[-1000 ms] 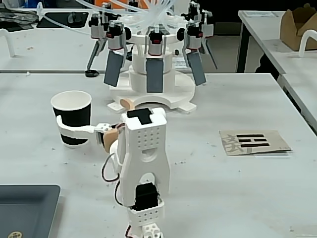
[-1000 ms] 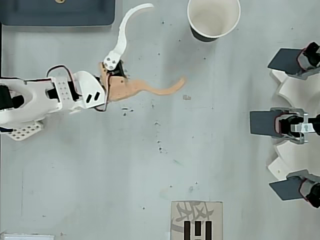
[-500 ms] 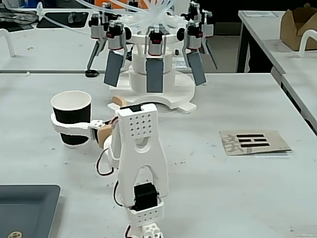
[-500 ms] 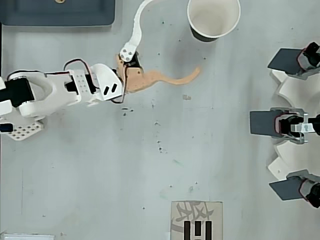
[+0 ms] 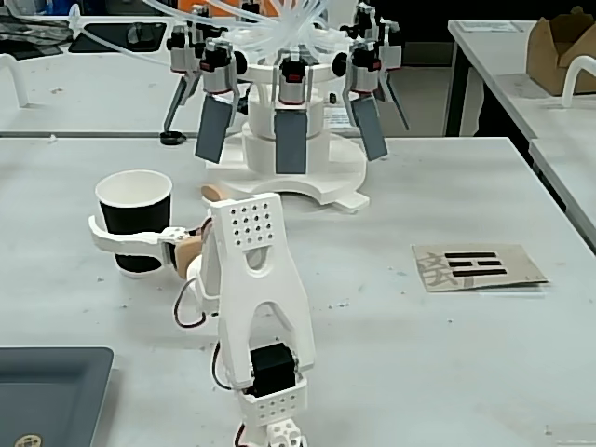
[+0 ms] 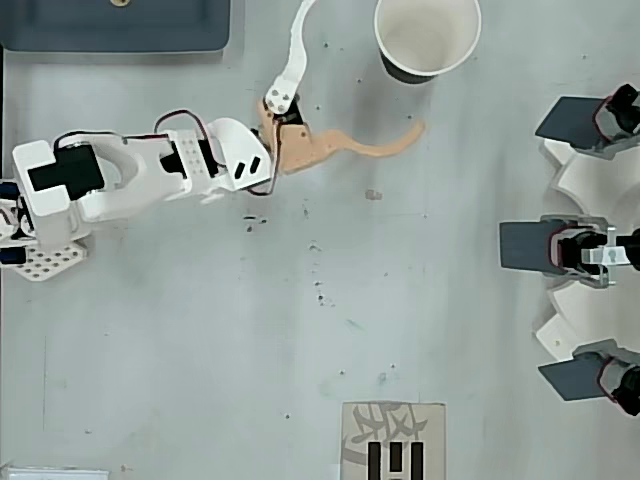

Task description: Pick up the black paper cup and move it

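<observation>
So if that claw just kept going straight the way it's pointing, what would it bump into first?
Most likely the black paper cup. The gripper is open, its white finger and tan finger spread toward the cup, which sits just beyond them in the overhead view. Depth is hard to judge.

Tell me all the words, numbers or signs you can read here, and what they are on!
Card: black bars and a grey character-like mark beside them, too blurred to read; the overhead view shows the same marks, cut off by the edge.
Round mark on the dark tray: too small to read.
Cup: no writing visible.
Nothing else carries readable text.
</observation>
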Controlling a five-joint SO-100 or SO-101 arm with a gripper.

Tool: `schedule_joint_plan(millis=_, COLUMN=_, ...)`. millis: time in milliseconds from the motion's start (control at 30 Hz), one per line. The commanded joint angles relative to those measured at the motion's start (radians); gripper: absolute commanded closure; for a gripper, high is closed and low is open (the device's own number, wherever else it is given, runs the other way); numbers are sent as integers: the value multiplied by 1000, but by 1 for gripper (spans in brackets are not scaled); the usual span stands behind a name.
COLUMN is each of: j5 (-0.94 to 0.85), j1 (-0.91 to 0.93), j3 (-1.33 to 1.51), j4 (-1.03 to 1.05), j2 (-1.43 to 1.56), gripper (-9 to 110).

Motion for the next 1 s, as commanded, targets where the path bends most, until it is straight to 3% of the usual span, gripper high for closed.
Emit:
schedule_joint_plan(millis=0, j5=9, j1=-18, j3=-74, j4=11, j2=-5, gripper=52)
schedule_joint_plan(millis=967, j5=51, j1=-55, j3=-618, j4=224, j2=-327, gripper=52)
